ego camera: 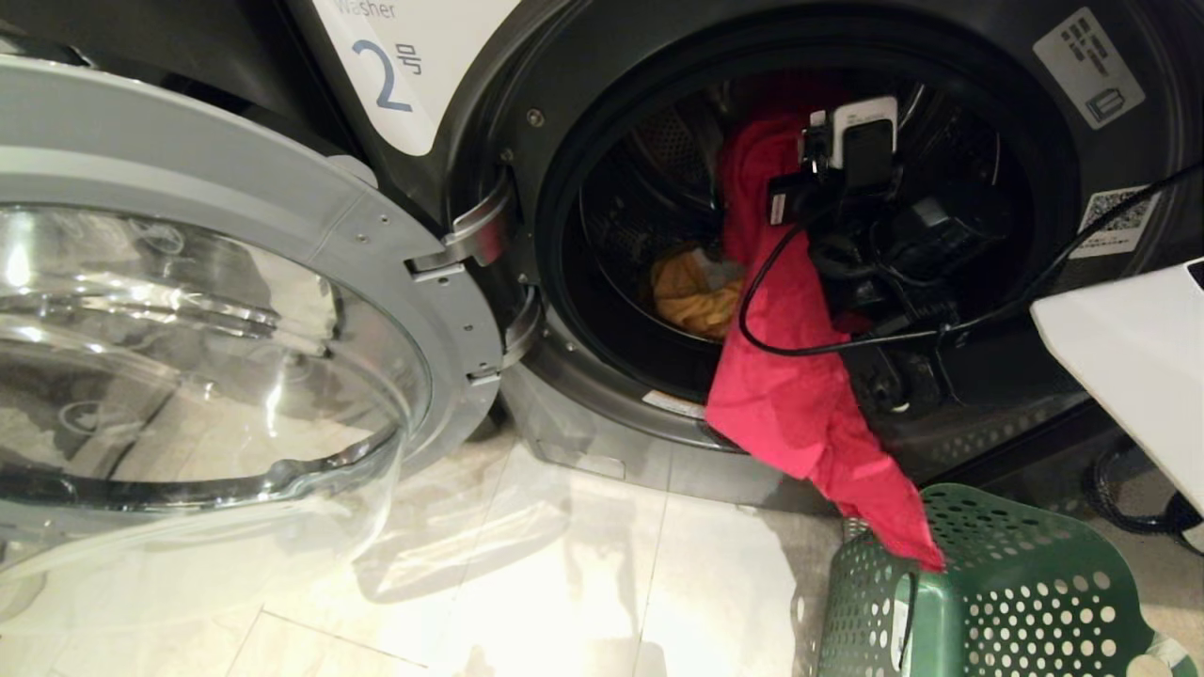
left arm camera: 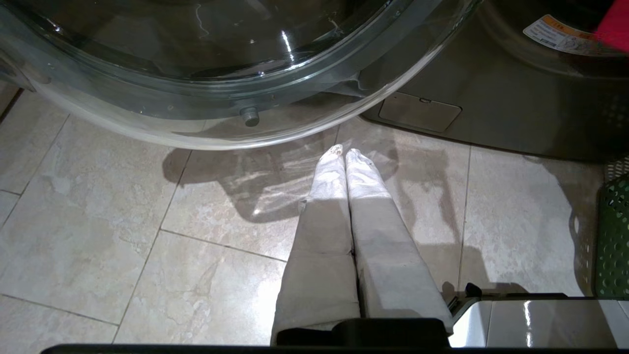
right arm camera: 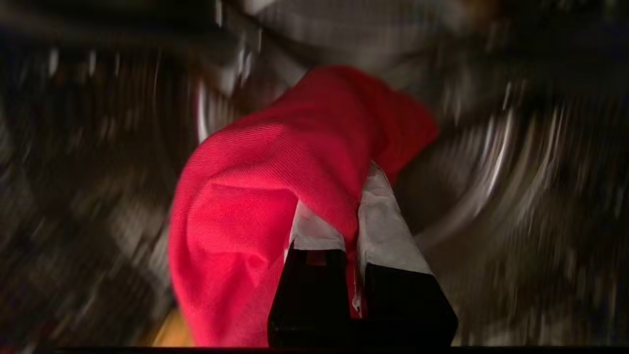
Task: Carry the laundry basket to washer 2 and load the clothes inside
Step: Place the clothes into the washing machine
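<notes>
Washer 2 (ego camera: 941, 395), door (ego camera: 216, 357) swung wide to the left; right gripper (right arm camera: 351, 221) inside the drum, pinching the red-pink garment (ego camera: 800, 376), whose soft tail drapes over the door rim to the perforated green laundry basket (ego camera: 997, 592) on the tiled floor (ego camera: 527, 564). Yellow-orange garment (ego camera: 691, 296) lies crumpled in the drum. Only the left wrist view shows the left gripper (left arm camera: 344, 153), pressed together, empty, over the tiles beneath the glass door.

**Three cameras around the open washer**

The head view looks down, close, at washer 2 (ego camera: 941, 56), its swung-open door (ego camera: 216, 310) and the floor. The left wrist view faces the tiled floor (left arm camera: 123, 206), sharing door (left arm camera: 221, 98) and laundry basket (left arm camera: 614, 236). The right wrist view peers into the drum.
</notes>
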`<state>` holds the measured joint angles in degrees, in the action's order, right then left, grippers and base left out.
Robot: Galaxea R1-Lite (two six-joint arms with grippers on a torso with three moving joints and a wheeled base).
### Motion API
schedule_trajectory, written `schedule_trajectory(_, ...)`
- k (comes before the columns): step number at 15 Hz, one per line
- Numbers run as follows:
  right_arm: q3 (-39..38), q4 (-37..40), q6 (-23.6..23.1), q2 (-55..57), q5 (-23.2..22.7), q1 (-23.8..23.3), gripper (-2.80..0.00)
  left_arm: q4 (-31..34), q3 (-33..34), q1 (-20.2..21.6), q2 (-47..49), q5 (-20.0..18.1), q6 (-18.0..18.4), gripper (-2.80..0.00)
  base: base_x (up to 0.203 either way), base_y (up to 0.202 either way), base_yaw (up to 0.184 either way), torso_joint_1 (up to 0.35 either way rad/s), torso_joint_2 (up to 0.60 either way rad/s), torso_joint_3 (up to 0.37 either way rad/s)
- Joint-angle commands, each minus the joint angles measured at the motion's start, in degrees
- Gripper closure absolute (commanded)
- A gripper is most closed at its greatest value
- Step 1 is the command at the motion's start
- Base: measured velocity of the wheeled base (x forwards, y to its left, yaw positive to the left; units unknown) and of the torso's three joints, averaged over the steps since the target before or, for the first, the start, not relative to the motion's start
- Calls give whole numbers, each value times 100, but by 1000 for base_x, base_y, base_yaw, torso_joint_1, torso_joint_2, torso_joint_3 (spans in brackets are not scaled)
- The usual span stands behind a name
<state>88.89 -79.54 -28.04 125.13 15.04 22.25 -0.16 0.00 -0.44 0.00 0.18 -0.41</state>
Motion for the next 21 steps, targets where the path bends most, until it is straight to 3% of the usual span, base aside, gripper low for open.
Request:
schedule_trajectory(1,974,-39,-193,466,-322,-123,0,-2,9,0,9,-1,-2,0,0,0,0,0,0,0)
schedule_trajectory(3,1349,-35,-417,746,-567,-105,0,-2,9,0,9,2,-2,0,0,0,0,0,0,0)
schedule_trajectory(7,2122,335,-457,1072,-582,-57,0,-2,9,0,9,-1,-2,0,0,0,0,0,0,0)
schedule_trajectory(17,1844,1081,-999,814,-667,-239,0,-2,9,0,9,0,-2,0,0,0,0,0,0,0)
schedule_trajectory(18,1775,1081,-1011,752,-786,-285,-280,-2,9,0,9,3,-2,0,0,0,0,0,0,0)
schedule_trajectory(21,1699,1180,-1054,738,-870,-283,-280,-2,9,0,9,5,-2,0,0,0,0,0,0,0)
